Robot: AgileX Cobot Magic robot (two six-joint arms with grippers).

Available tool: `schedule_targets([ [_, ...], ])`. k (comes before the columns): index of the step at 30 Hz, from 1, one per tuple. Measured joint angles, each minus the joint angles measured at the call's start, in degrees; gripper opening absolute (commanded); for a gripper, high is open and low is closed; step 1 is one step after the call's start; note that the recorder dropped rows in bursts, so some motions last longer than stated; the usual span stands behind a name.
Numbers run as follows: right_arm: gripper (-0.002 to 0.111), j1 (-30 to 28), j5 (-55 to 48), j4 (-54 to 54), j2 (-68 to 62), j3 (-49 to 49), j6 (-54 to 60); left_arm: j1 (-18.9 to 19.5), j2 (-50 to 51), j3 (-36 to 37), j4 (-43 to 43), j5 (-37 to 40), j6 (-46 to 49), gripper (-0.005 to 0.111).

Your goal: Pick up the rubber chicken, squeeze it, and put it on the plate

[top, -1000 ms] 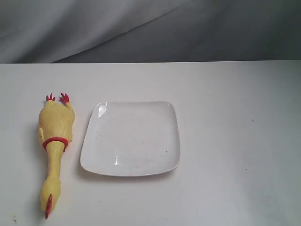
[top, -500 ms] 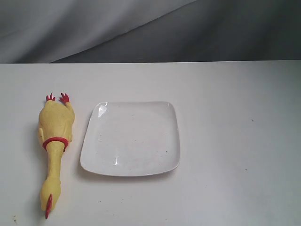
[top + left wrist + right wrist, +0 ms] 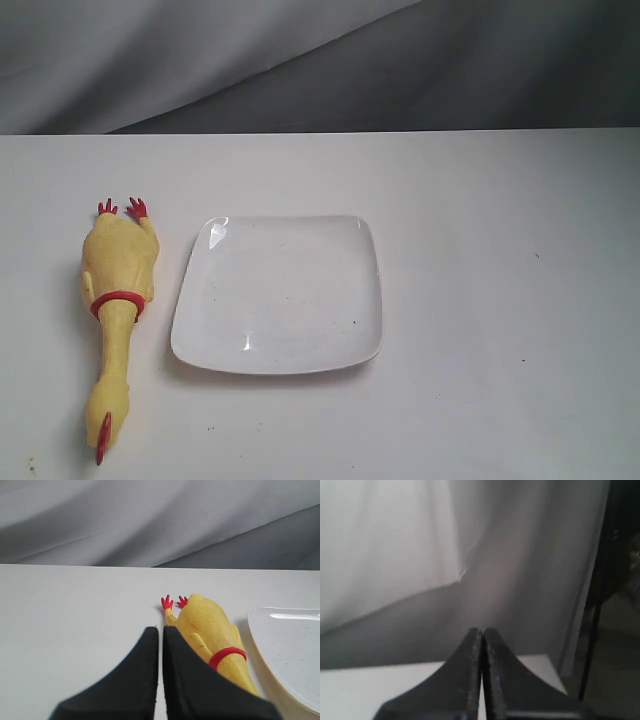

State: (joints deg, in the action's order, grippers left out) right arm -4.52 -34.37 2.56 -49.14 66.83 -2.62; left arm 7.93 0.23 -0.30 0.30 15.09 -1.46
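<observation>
A long yellow rubber toy chicken (image 3: 118, 268) is recorded lying flat on the white table (image 3: 480, 260), on the left of the exterior view. Its red feet (image 3: 123, 208) are pointed toward the far edge and its head with the red comb (image 3: 103, 438) toward the near edge. A red neck ring (image 3: 117, 300) is noted where the plump body narrows to the neck. A white glossy square plate (image 3: 345, 330) with rounded corners is set just beside the toy, on its right in the exterior view, separated from it by a narrow strip of table. Nothing is carried on the plate.

In the left wrist view the left gripper (image 3: 160, 630) is seen with its two black fingers (image 3: 137, 675) brought together, only a thin slit being left between them, and nothing is held. The chicken (image 3: 207, 625) is found beyond the fingertips and off to the plate's side of them; the lower neck is covered in that view by the nearer finger. The toy is not between the fingers.

The right gripper (image 3: 481, 631) is likewise drawn closed on nothing, and is directed at a grey draped cloth (image 3: 395, 555).
</observation>
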Motion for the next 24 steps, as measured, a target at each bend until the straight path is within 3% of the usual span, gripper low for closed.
schedule_targets([
  [6,0.000,1.17,-20.26,-30.61,-18.35,11.94,27.85,0.00,0.00,0.00,0.00,0.00,0.00,0.006],
  [8,0.000,4.08,-22.73,-33.73,-22.77,12.45,30.84,0.00,0.00,0.00,0.00,0.00,0.00,0.006],
  [13,0.000,17.76,-22.61,-25.70,-31.41,12.84,30.09,0.00,0.00,0.00,0.00,0.00,0.00,0.006],
  [18,0.000,35.11,-16.95,-12.88,-39.92,12.84,20.22,0.00,0.00,0.00,0.00,0.00,0.00,0.006],
  [24,0.003,49.74,-9.86,-4.59,-50.35,15.15,11.51,0.00,0.00,0.00,0.00,0.00,0.00,0.006],
])
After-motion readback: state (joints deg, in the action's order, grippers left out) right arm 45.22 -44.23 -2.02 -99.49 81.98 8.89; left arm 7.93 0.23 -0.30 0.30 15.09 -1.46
